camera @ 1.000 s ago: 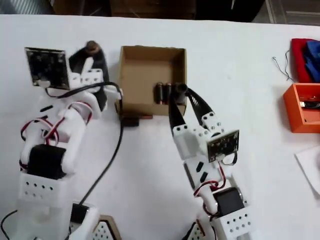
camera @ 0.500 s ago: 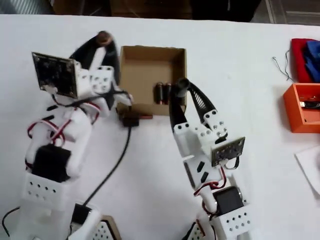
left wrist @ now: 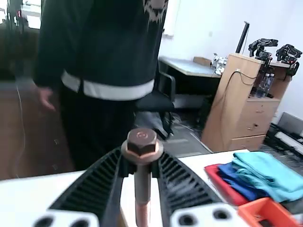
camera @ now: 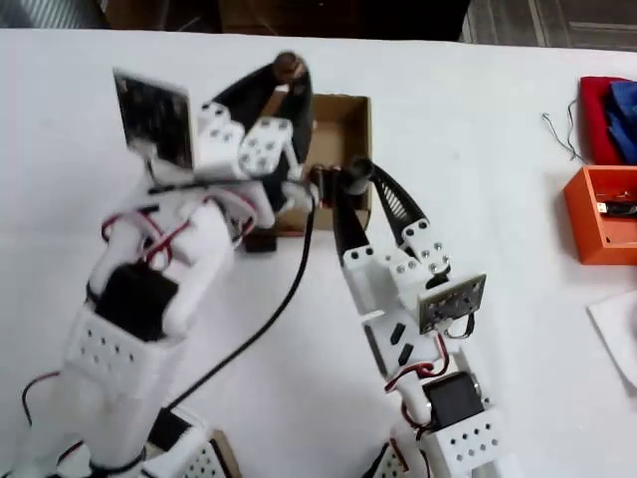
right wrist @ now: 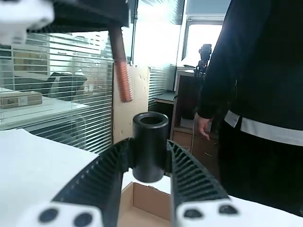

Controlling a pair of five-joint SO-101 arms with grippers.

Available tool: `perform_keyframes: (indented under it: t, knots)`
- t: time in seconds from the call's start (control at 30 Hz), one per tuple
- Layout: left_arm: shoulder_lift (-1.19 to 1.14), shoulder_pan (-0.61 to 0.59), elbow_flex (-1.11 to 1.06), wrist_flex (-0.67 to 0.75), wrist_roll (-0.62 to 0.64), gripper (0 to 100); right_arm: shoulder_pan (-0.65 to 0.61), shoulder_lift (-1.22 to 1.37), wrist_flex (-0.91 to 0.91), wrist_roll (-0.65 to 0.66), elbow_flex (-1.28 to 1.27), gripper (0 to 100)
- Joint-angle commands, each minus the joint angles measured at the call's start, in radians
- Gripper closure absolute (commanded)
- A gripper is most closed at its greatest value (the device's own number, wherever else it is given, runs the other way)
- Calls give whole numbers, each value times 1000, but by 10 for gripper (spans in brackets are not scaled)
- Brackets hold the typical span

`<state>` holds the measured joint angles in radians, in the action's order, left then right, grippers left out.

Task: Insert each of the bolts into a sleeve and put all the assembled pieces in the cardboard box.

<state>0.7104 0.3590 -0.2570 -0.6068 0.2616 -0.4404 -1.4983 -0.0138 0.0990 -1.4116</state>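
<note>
**Copper-coloured bolt (left wrist: 142, 147) held above black sleeve (right wrist: 150, 142), at the cardboard box (camera: 350, 124)**

Left arm (camera: 159, 289): jaws clamped on the bolt just under its hex head. The shank points down between them. In the high view the bolt head appears against the far edge of the box, and the arm lies across the left side of the box, covering much of it.

Right arm (camera: 398, 289): jaws clamped on the sleeve. The sleeve stands upright with its open bore facing up. In the high view it appears over the near right part of the box.

Right wrist view: the bolt's threaded end hangs higher than the sleeve mouth and off to one side. The two are apart, and the bolt is not in the bore.

The box rests on the white desk (camera: 498, 149). Something dark lies inside it by the near wall, partly hidden by the left arm, and I cannot tell how many pieces.

An orange tray (camera: 597, 214) and red and blue cloths (camera: 607, 110) sit at the right edge of the desk, well apart from the box.
</note>
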Motion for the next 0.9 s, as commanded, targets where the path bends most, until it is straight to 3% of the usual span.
perform_keyframes:
  t: [0.0, 0.13, 0.4, 0.57, 0.87]
  knots:
    - [-103, 38, 291, -169, 52, 973, -2, 5, 22, -3, 18, 975]
    - [-187, 84, 470, -304, 54, 973, -1, 59, 28, -6, 25, 975]
    - [-230, 127, 501, -318, 51, 973, 44, 191, 30, -18, 87, 975]
    - [-230, 138, 426, -311, 49, 973, 91, 199, 22, -247, 120, 975]
    - [-233, 138, 349, -175, 17, 973, 44, 202, 24, -121, 130, 975]
